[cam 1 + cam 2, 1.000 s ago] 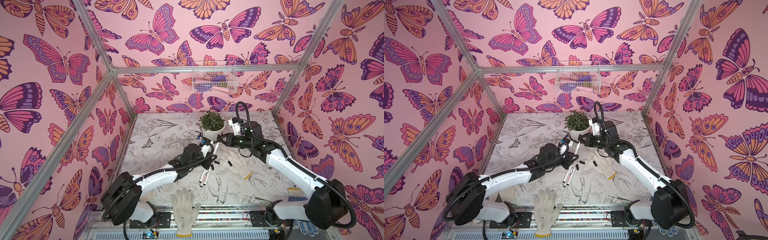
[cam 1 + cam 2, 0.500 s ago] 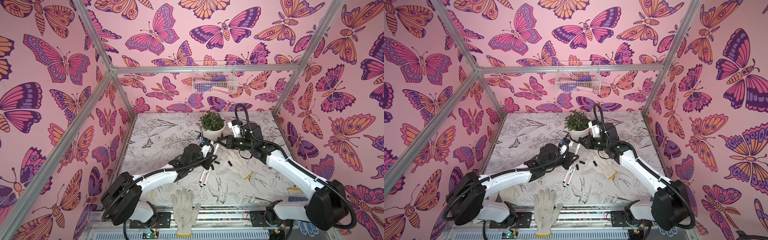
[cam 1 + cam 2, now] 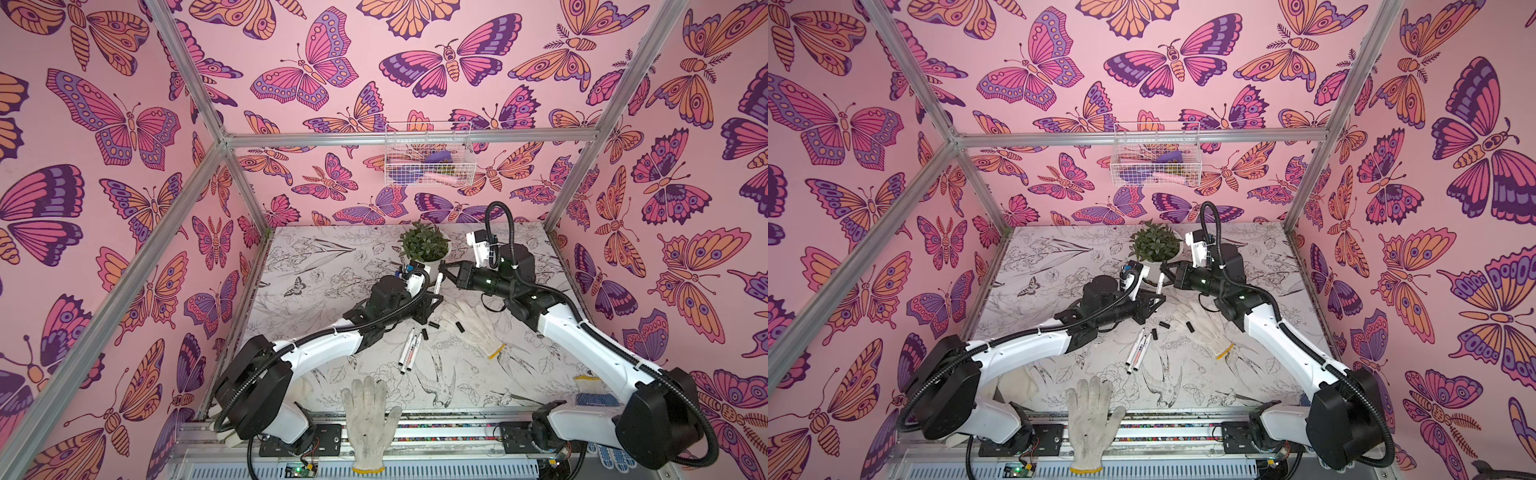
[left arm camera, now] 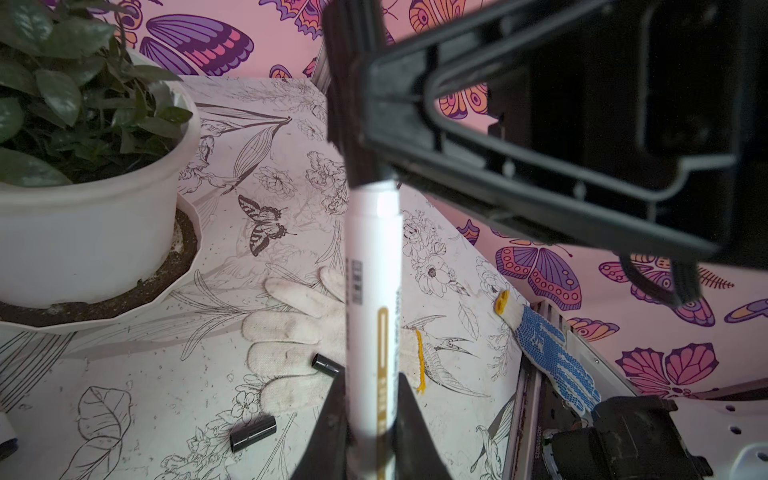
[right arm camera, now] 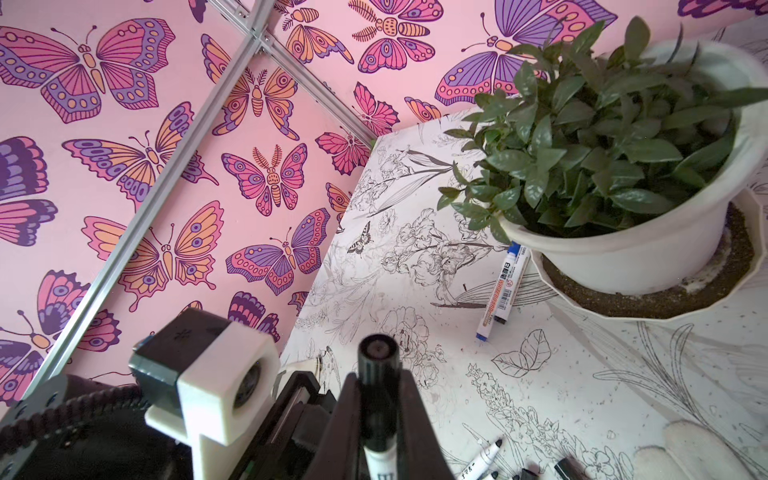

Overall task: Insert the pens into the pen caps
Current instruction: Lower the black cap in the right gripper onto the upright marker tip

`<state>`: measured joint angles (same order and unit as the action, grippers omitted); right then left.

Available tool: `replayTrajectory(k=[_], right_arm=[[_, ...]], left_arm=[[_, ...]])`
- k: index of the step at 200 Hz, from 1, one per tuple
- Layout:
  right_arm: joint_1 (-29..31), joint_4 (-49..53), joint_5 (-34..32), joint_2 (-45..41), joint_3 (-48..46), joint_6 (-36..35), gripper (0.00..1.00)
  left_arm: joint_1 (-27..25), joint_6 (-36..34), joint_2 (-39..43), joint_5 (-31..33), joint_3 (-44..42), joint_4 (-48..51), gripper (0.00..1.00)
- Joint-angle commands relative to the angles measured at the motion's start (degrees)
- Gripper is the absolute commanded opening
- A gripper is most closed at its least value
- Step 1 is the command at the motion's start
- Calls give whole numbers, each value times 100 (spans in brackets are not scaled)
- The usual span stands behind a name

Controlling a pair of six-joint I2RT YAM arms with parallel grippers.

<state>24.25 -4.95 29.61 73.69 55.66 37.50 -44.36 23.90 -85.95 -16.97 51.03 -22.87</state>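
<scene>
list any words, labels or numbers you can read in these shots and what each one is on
"WHITEBOARD", probably, rest too small: orange band on the white blue-ended marker pen beside the white plastic plant pot.
Blurred, unreadable: gold band and barcode on the white marker pen in the left gripper.
Too small: print on the loose white pens seen in both top views.

Robot test cell, lab-type: aluminium frame [image 3: 409, 139] boxes in a printed tabletop [image 3: 316, 266]; walls [image 3: 124, 124] papered with butterflies; two white robot arms [image 3: 324, 353] bolted to a rail [image 3: 449, 432] at 6 o'clock, bare circuit board [image 3: 301, 469] below. Wire basket [image 3: 428, 156] hangs at 12 o'clock; potted plant [image 3: 424, 245] beneath, on the tabletop.
</scene>
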Motion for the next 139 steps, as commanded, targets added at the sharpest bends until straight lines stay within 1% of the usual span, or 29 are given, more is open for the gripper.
replayTrajectory(k=[1, 12, 17, 45, 70, 99, 111, 139], right_arm=[[126, 363, 664, -42, -127, -74, 0], [125, 451, 693, -33, -86, -174, 0], [124, 464, 873, -36, -82, -208, 0], [124, 637, 1152, 16, -23, -347, 0], [124, 559, 1434, 32, -11, -357, 0], [124, 230, 1673, 73, -35, -211, 0], [124, -5, 1924, 92, -46, -117, 0], [141, -68, 2174, 11, -107, -113, 0]], left_arm=[[103, 66, -42, 321, 344, -927, 0], [98, 3, -34, 405, 394, -954, 0], [103, -23, -27, 446, 414, -966, 0], [104, -255, 19, 669, 494, -1065, 0], [107, -272, 37, 853, 496, -1169, 0], [90, -118, 6, 847, 431, -1209, 0], [70, -12, -18, 789, 401, -1220, 0], [38, 205, -112, 724, 347, -1225, 0]])
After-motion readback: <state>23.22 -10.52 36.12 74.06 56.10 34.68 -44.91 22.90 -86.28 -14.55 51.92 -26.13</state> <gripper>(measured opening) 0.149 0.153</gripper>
